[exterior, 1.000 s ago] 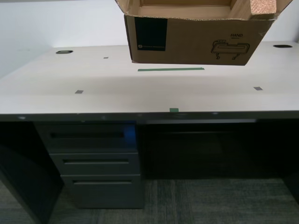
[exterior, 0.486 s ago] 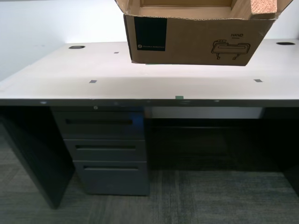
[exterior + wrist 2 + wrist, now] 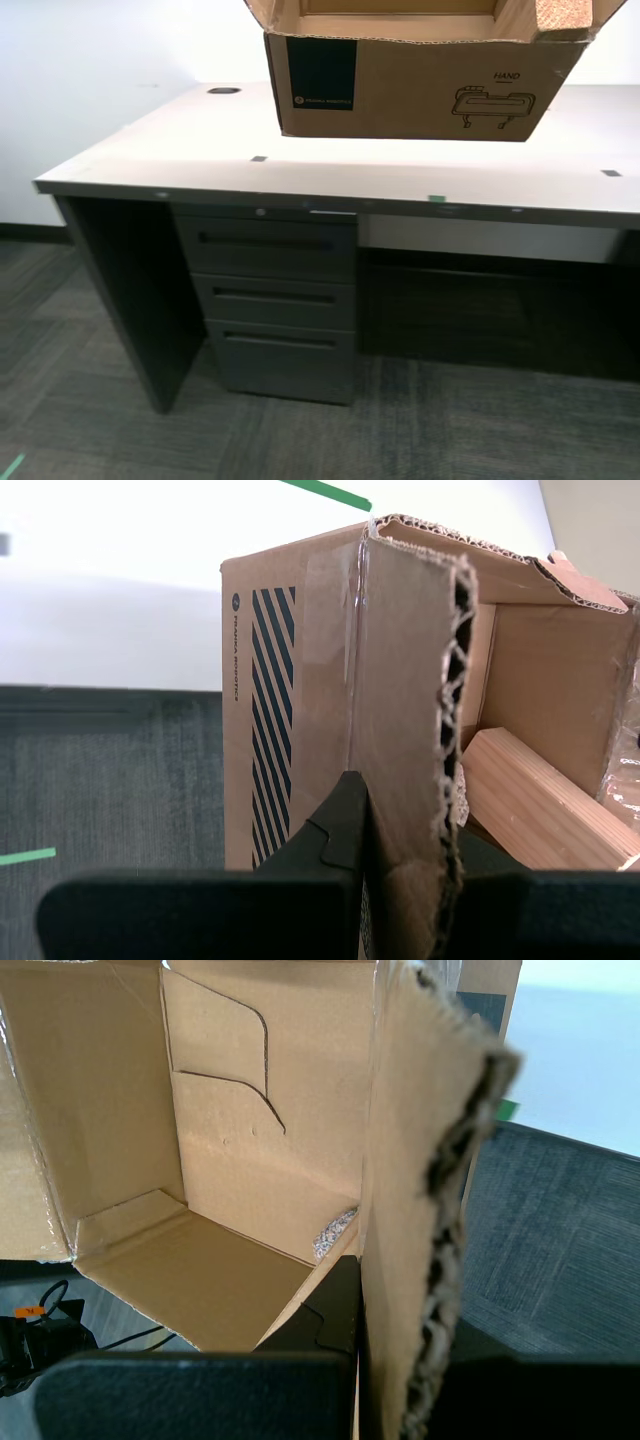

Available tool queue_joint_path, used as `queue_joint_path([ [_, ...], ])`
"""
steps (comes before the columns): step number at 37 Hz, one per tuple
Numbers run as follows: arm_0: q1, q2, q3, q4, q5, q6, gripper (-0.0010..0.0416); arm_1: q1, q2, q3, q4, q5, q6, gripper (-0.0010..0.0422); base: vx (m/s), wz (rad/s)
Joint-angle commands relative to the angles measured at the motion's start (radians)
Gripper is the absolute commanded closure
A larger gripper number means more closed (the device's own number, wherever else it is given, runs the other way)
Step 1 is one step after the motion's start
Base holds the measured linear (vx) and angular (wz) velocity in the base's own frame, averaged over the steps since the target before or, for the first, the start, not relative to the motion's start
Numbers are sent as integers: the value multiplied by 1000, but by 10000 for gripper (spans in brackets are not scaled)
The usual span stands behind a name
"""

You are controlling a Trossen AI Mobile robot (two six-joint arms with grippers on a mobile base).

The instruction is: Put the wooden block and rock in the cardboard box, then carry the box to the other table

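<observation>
the brown corrugated cardboard box (image 3: 415, 85), with its dark navy label and small line drawing on the front, hangs in the air in front of a smooth cream desk (image 3: 150, 150) marked with small grey tape squares, clear of the desk top. it sits high in the exterior view, and a grey three-drawer pedestal (image 3: 275, 300) stands under the desk near its left end in that view.

my second gripper (image 3: 400, 825) is clamped on one upright wall of the box, a finger on each face. the pale tan wooden block (image 3: 535, 800) lies inside on the box floor. my first gripper (image 3: 395, 1310) pinches another wall the same way. a speckled lump at the inner bottom edge is probably the rock (image 3: 335, 1232).

by my judgement loading is done and the carry is in hand. next calls for keeping both grips firm and level until the other table comes in sight.
</observation>
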Motion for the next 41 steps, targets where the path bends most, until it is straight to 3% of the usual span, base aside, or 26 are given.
queue_joint_path([
  [1,0,-1,1,2,-9,0,406,-1,-1,2,6,0,-4,412,-57,318],
  [41,2,-1,1,-25,-9,0,406,-1,0,2,12,0,-10,413,-12,277],
])
